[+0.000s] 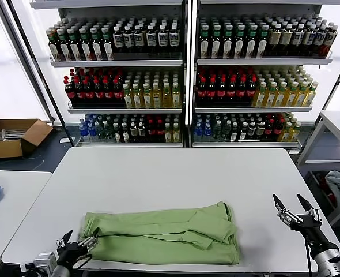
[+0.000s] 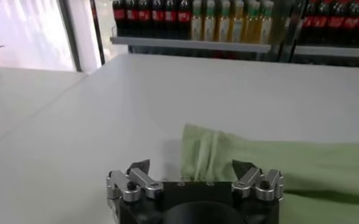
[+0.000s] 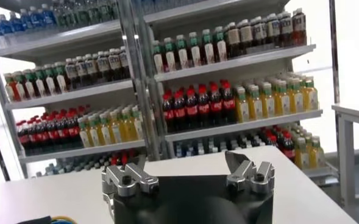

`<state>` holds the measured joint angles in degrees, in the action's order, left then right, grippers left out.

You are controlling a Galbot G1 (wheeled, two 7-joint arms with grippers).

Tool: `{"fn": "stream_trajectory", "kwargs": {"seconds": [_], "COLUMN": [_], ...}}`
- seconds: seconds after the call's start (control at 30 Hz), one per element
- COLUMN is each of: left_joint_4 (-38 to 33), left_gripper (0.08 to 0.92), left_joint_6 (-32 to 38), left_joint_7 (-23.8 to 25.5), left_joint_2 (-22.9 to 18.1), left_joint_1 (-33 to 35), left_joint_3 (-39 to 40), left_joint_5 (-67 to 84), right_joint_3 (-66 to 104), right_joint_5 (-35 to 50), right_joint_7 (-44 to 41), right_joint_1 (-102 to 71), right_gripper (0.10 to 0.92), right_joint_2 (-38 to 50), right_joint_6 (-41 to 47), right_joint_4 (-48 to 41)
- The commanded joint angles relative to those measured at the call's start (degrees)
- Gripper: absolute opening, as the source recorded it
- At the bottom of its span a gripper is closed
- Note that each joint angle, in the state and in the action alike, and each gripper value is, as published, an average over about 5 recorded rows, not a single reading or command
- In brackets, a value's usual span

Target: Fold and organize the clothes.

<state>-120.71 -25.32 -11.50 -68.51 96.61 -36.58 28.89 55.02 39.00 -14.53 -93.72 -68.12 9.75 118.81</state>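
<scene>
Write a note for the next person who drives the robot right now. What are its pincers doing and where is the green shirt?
Left pincer: open, empty, at the near left table edge, just off the shirt's left end.
Right pincer: open, empty, over the near right part of the table, clear of the cloth.
Green shirt: lying on the table near the front edge, folded into a long band, layers a bit rumpled. Only one green garment can be made out.
Done: lengthwise folding appears finished.
Left: probably fold the band shorter and tidy it; judge by the cloth.
</scene>
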Motion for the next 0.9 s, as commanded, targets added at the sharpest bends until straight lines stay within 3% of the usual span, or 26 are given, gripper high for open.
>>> {"fn": "stream_trajectory", "kwargs": {"seconds": [0.03,0.47,0.63,0.8,0.9], "left_joint_4": [0.84,0.70,-0.22,0.18,1.54], "left_gripper": [0.790,0.421,0.283,0.138,0.092], "left_joint_6": [0.20,2.79,3.61,4.17,3.58], "left_joint_7": [-3.23,-0.65,-0.09,-0.54,0.61], "left_joint_2": [-3.23,-3.10,1.71,7.15,10.11], "left_joint_1": [0.49,0.51,-1.46,-3.96,-4.44], "left_joint_3": [4.59,4.81,-0.43,-12.26,-19.13], "left_joint_5": [-3.15,-5.00,-3.25,0.77,4.80], "right_joint_3": [0.64,-0.03,-0.38,-1.36,-1.78], "right_joint_5": [0.81,2.30,2.30,2.34,2.31], "right_joint_7": [-0.35,-1.59,-1.63,-1.58,-1.55], "right_joint_1": [0.23,0.22,0.38,0.89,1.00], "right_gripper": [0.823,0.823,0.823,0.823,0.823], "right_joint_2": [0.35,-0.10,-0.30,-0.66,-0.81], "right_joint_6": [-1.12,-0.99,-0.90,-0.67,-0.59], "right_joint_4": [-0.58,0.42,0.57,0.82,0.99]}}
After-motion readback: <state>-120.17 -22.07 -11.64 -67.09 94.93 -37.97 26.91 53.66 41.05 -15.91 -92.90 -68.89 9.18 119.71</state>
